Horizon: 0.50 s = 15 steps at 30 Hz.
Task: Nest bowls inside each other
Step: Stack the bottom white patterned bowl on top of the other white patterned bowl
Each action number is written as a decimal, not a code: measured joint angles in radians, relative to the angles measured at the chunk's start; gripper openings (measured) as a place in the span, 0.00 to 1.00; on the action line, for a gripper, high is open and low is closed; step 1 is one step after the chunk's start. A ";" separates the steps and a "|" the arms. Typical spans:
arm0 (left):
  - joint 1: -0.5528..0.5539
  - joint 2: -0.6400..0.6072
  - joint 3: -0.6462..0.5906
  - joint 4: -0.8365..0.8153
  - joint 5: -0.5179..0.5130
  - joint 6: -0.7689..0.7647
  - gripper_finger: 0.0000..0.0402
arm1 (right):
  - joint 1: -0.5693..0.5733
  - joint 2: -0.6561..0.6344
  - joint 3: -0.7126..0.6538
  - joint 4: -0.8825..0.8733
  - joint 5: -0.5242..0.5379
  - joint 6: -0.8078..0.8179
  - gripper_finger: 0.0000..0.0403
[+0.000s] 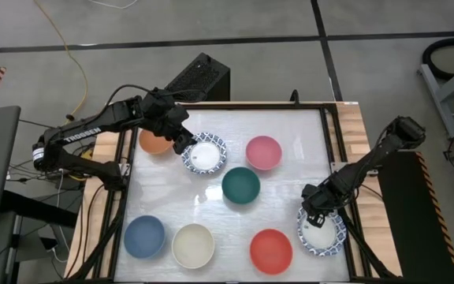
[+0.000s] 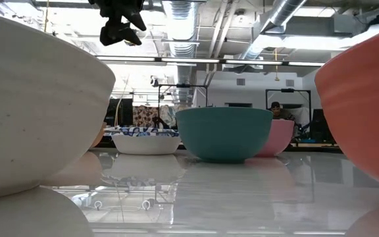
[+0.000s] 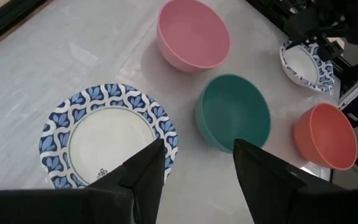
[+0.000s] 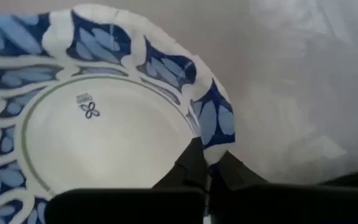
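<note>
Several small bowls stand on the white table top. My right gripper [image 1: 315,214] is shut on a white bowl with a blue patterned rim [image 1: 322,233] near the table's right edge. My left gripper [image 1: 182,140] hangs open above the table at the far left, over the edge of another white and blue bowl [image 1: 204,153] and next to an orange bowl [image 1: 154,143]. Nothing is between its fingers [image 3: 143,171]. Pink [image 1: 263,152], dark green [image 1: 241,185], blue [image 1: 144,237], cream [image 1: 193,245] and red [image 1: 271,251] bowls stand apart on their bases. My right gripper pinches the blue patterned rim [image 4: 215,127] of the white bowl, on its far left side. One finger [image 4: 188,165] is inside the bowl and the other outside. The fingers come from above, pointing steeply down. The bowl stands upright on the table.
A dark frame [image 1: 328,142] runs round the table top, with wooden strips [image 1: 361,134] outside it. In the low view the cream bowl [image 2: 31,99] and the red bowl [image 2: 364,99] fill the near corners. Bare table lies between the green bowl and the right-hand bowl.
</note>
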 joint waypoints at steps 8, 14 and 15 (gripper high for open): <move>0.000 0.000 0.000 0.002 -0.014 -0.079 0.45 | -0.043 -0.033 0.064 -0.048 0.034 0.207 0.02; 0.000 0.000 0.000 0.014 -0.025 -0.116 0.45 | -0.125 -0.111 0.160 -0.139 0.196 0.355 0.02; 0.000 0.000 0.000 0.013 -0.030 -0.121 0.45 | -0.139 -0.124 0.181 -0.161 0.230 0.366 0.02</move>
